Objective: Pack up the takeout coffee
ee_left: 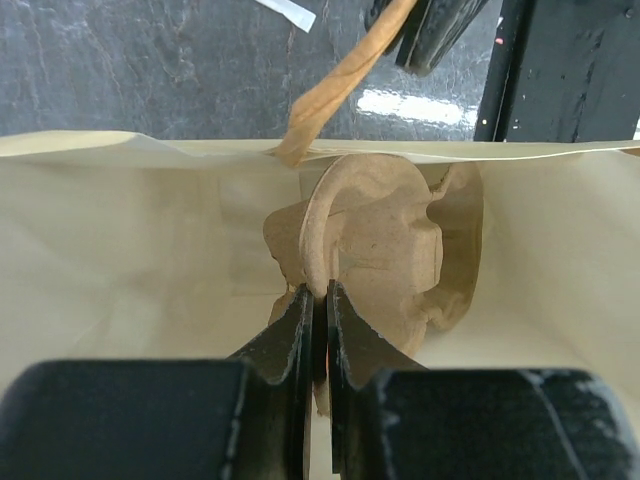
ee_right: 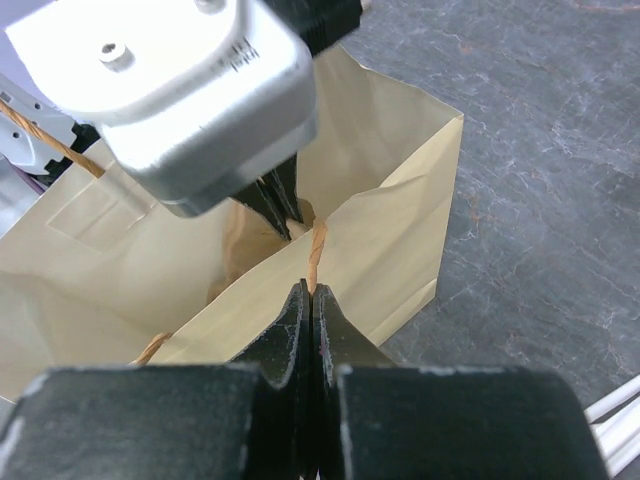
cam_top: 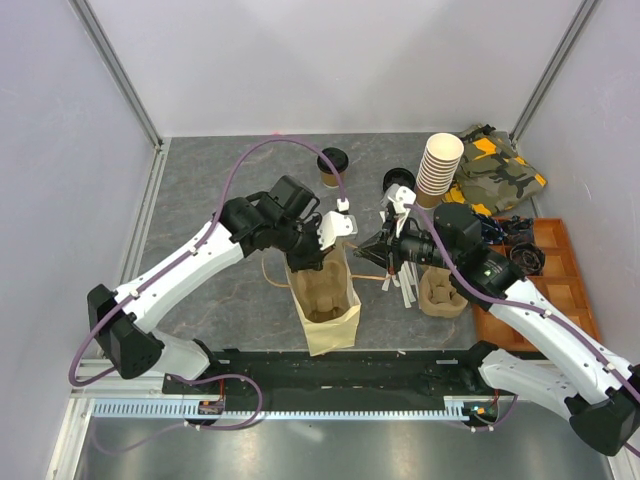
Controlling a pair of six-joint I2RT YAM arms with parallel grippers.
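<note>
Left wrist: left fingers [ee_left: 290, 345] pinch carrier [ee_left: 380, 240] in bag [ee_left: 130, 250]; right fingers [ee_right: 288, 335] pinch handle [ee_right: 317, 250].

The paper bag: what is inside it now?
A pulp cup carrier, pinched by the left gripper. The bag floor beneath it is covered. The right gripper holds its handle.

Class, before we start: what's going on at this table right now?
The left fingers pinch a cup carrier by its rim, inside the open bag. The right fingers are shut on the bag's handle. The lidded coffee stands at the back of the table, not yet packed.
</note>
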